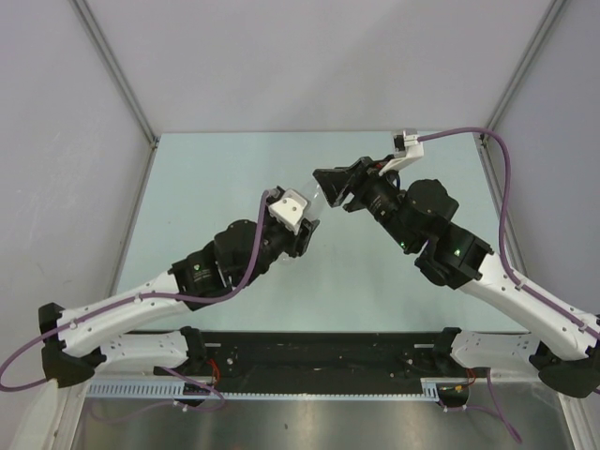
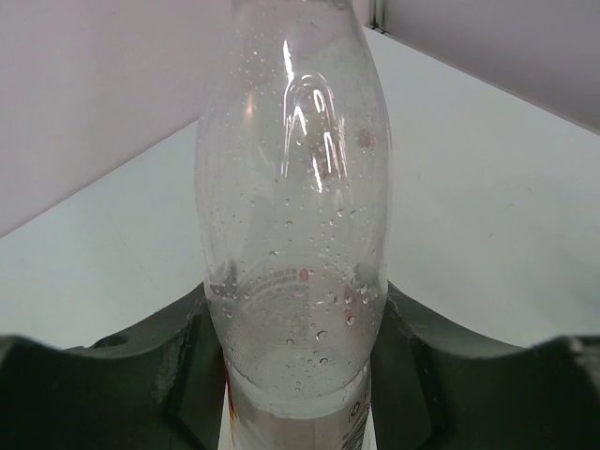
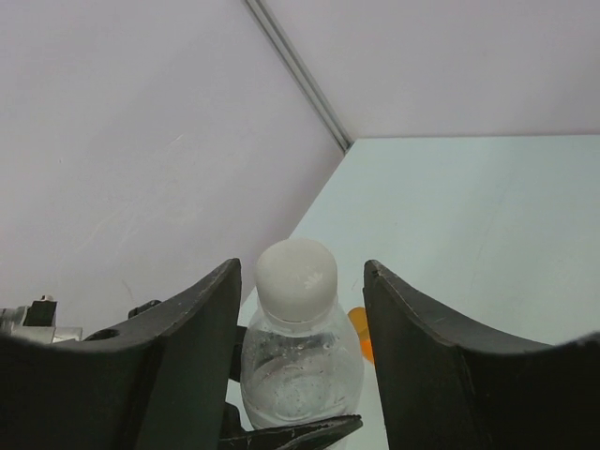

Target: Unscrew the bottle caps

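Observation:
A clear bottle with water droplets inside and a label with a reddish edge at its lower end sits between my left gripper's dark fingers, which press on both its sides. In the top view this gripper holds it above the middle of the table. The bottle's white cap is on. My right gripper is open, one finger on each side of the cap with a gap to each. In the top view the right gripper meets the bottle's top end. The other bottles are out of view.
A small orange thing lies on the pale green table behind the bottle, partly hidden by it. Grey walls enclose the table at the back and on both sides.

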`<state>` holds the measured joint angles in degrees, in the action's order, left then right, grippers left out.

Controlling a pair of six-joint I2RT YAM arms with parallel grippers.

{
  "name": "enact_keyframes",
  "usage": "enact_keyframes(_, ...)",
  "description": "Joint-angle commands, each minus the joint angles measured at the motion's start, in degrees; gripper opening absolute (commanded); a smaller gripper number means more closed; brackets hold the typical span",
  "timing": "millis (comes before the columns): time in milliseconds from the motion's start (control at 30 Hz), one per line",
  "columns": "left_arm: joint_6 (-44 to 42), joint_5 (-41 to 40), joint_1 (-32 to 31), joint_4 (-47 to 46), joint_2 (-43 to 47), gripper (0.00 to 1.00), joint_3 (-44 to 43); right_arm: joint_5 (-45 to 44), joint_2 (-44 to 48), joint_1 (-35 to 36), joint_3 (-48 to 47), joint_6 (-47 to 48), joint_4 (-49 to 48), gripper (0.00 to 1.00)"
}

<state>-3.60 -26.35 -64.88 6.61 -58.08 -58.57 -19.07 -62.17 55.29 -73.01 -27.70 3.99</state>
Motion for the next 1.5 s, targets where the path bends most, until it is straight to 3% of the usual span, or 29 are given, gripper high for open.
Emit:
enact_keyframes(0,-1.7,0.0,-0.9,-1.5,-0.4,0.0,0.4,-1.1,0.1,0.3,-2.6,-0.2,-3.3,0.56)
enact_keyframes(167,-2.0,-0.3,-1.2,-1.9,-0.3,0.0,0.5,-0.9,0.1,0.2,-2.6,-0.2,-2.9,0.37)
enact_keyframes(333,-2.1,-0.5,-1.4,-2.1,0.2,0.0,0.7,-0.3,-0.1,0.2,-2.6,-0.2,-2.1,0.25)
enact_keyframes(467,-2.6,-0.2,-1.4,-2.0,0.8,0.0,0.6,0.6,0.2,0.1,-2.6,0.8,-1.2,0.0)
enact_keyframes(667,-4.1,10.0,-1.4,-2.8,5.1,0.0,1.3,6.7,1.9,-0.9,-2.6,4.2,0.5,0.0)
enact_keyframes(867,-3.4,27.7,-0.2,-0.2,8.9,0.0,-0.6,25.0,4.2,-6.1,-2.5,6.4,0.1,0.0)
enact_keyframes(1000,1.0,45.4,2.9,1.6,9.7,0.0,-3.0,38.3,5.8,-7.9,-2.4,8.5,-1.2,0.0)
enact_keyframes(1233,9.0,68.8,10.3,0.1,8.9,0.0,-6.9,56.4,7.9,-9.0,-1.5,10.3,-3.2,0.0)
enact_keyframes(1467,18.6,84.3,15.4,-6.3,6.5,0.0,-7.7,69.3,8.3,-9.3,-1.5,10.6,-3.5,0.0)
